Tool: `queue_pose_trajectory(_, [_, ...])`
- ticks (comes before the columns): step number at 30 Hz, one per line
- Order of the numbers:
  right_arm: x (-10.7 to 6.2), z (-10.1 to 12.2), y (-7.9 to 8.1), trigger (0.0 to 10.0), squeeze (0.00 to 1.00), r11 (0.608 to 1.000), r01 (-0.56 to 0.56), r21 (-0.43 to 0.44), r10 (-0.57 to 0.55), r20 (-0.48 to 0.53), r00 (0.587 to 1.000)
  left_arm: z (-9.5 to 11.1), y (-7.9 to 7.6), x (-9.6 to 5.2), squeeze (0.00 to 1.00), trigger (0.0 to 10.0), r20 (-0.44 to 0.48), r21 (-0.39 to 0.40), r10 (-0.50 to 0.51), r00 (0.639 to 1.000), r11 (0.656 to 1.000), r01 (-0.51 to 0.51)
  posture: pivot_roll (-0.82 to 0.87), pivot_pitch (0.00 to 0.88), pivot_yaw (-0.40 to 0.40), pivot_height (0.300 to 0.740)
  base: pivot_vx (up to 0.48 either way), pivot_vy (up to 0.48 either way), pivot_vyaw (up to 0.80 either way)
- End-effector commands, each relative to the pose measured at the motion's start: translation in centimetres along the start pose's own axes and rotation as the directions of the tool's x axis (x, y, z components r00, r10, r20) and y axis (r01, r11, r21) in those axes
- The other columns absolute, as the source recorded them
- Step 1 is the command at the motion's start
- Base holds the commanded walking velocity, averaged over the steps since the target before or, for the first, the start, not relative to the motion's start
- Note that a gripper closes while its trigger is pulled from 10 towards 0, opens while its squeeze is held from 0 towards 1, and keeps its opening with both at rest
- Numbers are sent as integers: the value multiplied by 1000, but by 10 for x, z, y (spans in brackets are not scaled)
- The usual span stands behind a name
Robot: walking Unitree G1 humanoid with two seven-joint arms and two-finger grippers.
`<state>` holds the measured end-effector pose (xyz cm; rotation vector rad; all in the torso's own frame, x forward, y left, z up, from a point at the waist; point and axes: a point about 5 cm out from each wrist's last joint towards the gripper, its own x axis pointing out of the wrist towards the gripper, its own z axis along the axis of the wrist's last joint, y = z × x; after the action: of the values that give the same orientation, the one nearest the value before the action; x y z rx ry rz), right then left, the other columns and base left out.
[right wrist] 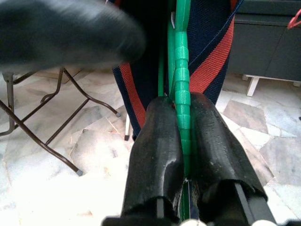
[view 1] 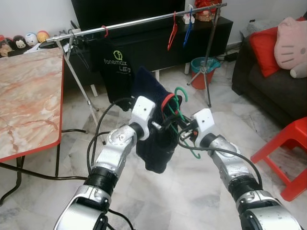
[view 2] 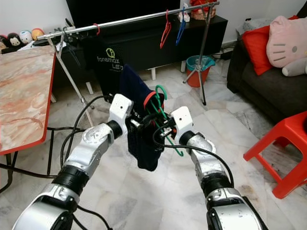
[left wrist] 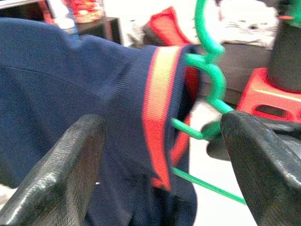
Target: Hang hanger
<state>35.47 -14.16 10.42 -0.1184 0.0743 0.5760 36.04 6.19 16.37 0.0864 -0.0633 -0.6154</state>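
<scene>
The right pincer [right wrist: 182, 141] clamps the green hanger [right wrist: 181, 70]; the left pincer [left wrist: 164, 155] gapes wide around the navy shirt [left wrist: 70, 94]; the rail [view 1: 139, 21] stands beyond.

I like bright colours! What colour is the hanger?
Green hanger, clearest in the right wrist view.

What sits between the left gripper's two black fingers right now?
In the left wrist view, the navy garment with an orange-red stripe and the green plastic hanger lie between the left gripper's spread fingers.
</scene>
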Motion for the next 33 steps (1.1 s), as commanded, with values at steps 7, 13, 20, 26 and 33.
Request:
queue_pose_trajectory(7, [8, 16, 0, 0, 0, 1000, -9, -18, 10, 51, 999, -7, 7, 1, 0, 10000, -75, 9, 52, 996, 999, -51, 28, 0, 62, 740, 0, 0, 0])
queue_pose_trajectory(13, [11, 20, 3, 0, 0, 999, -32, -13, 33, 68, 997, -12, 8, 2, 0, 10000, -106, 4, 67, 992, 998, -66, 30, 0, 65, 740, 0, 0, 0])
queue_pose_trajectory(20, [10, 20, 8, 0, 0, 995, -101, 1, 100, 79, 992, -13, 5, 6, 0, 10000, -122, 3, 78, 990, 997, -78, 27, 0, 66, 740, 0, 0, 0])
queue_pose_trajectory(26, [8, 19, 9, 0, 0, 990, -141, 5, 140, 85, 986, -11, 6, 8, 0, 10000, -114, 22, 135, 984, 991, -133, 22, 0, 69, 740, 0, 0, 0])
queue_pose_trajectory(33, [8, 19, 11, 0, 0, 989, -150, 14, 149, 88, 985, -7, 20, 7, 0, 10000, -97, 53, 255, 962, 966, -251, 23, 0, 70, 740, 0, 0, 0])
